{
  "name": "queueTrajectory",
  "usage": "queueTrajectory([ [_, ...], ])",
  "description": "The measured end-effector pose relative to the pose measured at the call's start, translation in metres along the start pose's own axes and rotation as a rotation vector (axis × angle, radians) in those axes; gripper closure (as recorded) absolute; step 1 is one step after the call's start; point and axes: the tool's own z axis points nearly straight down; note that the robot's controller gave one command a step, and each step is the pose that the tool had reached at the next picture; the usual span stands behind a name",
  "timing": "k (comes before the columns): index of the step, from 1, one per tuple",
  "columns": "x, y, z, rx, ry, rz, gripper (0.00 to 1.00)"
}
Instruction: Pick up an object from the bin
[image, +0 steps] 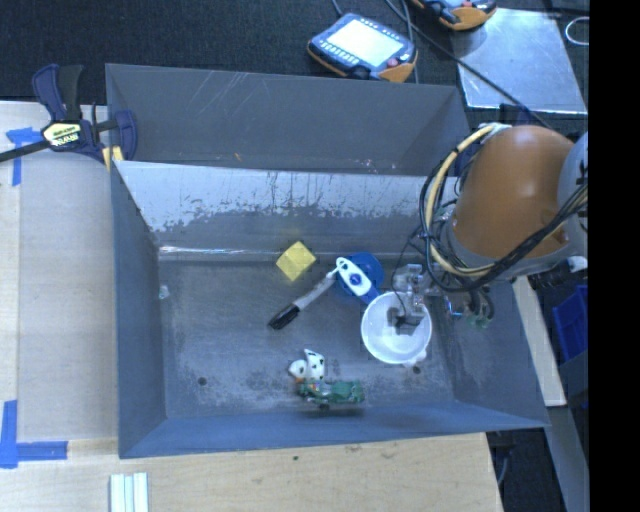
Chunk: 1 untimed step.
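Note:
My gripper hangs at the right side of the bin, its fingers down inside a white round bowl that lies on the floor there. Nothing shows between the fingers. Just left of the bowl lies a blue round piece with a white part on it. A grey pen-like stick with a black tip runs from that blue piece down to the left.
A yellow cube sits near the back wall at mid bin. A small white and green toy lies near the front wall. The arm with its orange cover and cables stands over the bin's right wall.

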Motion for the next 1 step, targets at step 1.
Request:
queueTrajectory([
  [1, -0.0121, 0.0065, 0.0616, 0.000, 0.001, -0.289, 1.00],
])
